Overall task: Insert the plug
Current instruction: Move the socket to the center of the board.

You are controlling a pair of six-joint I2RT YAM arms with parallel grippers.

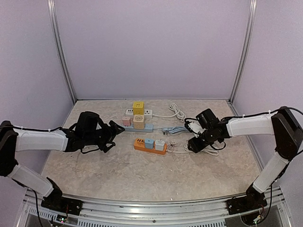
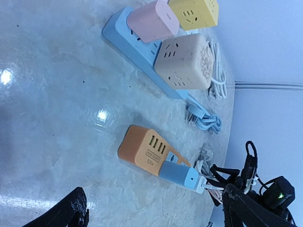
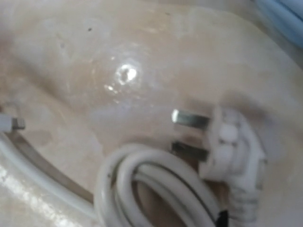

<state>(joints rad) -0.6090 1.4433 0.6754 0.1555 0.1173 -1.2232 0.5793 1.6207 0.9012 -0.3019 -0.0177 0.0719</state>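
White plug [image 3: 232, 142] lies loose on table [image 1: 142, 179] right of orange strip [image 1: 141, 144], not inserted yet; left gripper [image 1: 115, 136] spread wide, empty; right gripper [image 1: 193, 138] grip can't tell.

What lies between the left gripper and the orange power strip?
Nothing: bare tabletop separates the left gripper from the orange power strip, clearest in the top view.

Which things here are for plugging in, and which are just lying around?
For the job: white plug, its white cable, probably the orange power strip.
Lying about: blue power strip, pink adapter, beige cube, yellow cube, blue cord.
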